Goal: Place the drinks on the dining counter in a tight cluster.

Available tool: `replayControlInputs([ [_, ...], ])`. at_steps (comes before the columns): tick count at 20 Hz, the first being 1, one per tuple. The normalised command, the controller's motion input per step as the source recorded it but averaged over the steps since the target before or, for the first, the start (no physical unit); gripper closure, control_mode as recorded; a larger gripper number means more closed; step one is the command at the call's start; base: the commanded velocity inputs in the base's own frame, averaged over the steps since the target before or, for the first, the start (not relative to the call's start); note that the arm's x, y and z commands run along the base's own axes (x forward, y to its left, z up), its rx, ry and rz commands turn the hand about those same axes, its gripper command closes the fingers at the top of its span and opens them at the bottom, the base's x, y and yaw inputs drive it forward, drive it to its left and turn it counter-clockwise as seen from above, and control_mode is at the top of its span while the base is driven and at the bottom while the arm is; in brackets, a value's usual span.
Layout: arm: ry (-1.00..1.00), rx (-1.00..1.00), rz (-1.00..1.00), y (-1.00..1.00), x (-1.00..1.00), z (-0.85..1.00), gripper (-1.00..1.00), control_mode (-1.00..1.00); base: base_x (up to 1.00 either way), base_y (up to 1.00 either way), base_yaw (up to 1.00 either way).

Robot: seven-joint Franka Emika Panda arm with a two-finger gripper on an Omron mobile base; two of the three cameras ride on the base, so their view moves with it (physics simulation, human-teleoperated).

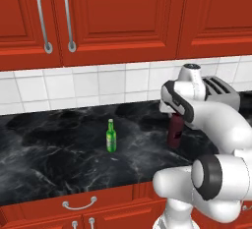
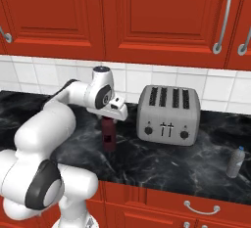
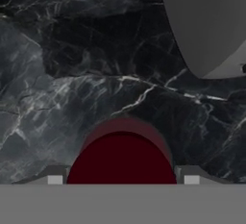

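Note:
The stout dark-red bottle (image 1: pixel 174 132) (image 2: pixel 109 135) stands upright on the narrow black counter (image 1: pixel 49 149), just left of the toaster. My gripper (image 1: pixel 176 119) (image 2: pixel 109 121) has come down over its top. In the hand view its fingertips (image 3: pixel 55 179) stand one on each side of the bottle (image 3: pixel 122 155), very close to its sides, and I cannot tell whether they touch it. The slim green glass bottle (image 1: pixel 111 136) stands alone further left. The small clear bottle with a blue cap (image 2: pixel 236 162) stands to the right of the toaster. The dining counter is out of view.
A silver four-slot toaster (image 2: pixel 167 115) (image 1: pixel 219 88) (image 3: pixel 206 26) sits against the tiled wall close to the right of the gripper. Red wall cabinets hang above, and red drawers with silver handles (image 2: pixel 202 207) run below the counter's front edge.

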Motion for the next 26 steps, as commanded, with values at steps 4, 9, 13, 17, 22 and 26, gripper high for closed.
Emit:
replayControlInputs([
  [4, -0.01, 0.0, 0.0, 0.06, -0.24, 0.28, 1.0, -1.0, 0.0, 0.0, 0.0],
  [9, 0.0, 0.0, 0.0, 0.1, -0.23, 0.33, 1.0, -1.0, 0.0, 0.0, 0.0],
  [13, 0.0, 0.0, 0.0, 0.16, -0.19, 0.28, 1.0, -1.0, 0.0, 0.0, 0.0],
  [17, -0.03, -0.04, 0.0, 0.21, -0.08, 0.15, 1.0, -1.0, 0.0, 0.0, 0.0],
  [22, -0.01, 0.0, 0.0, 0.16, -0.01, 0.03, 1.0, -1.0, 0.0, 0.0, 0.0],
  [26, 0.0, 0.0, 0.0, 0.02, 0.0, 0.0, 1.0, -1.0, 0.0, 0.0, 0.0],
])
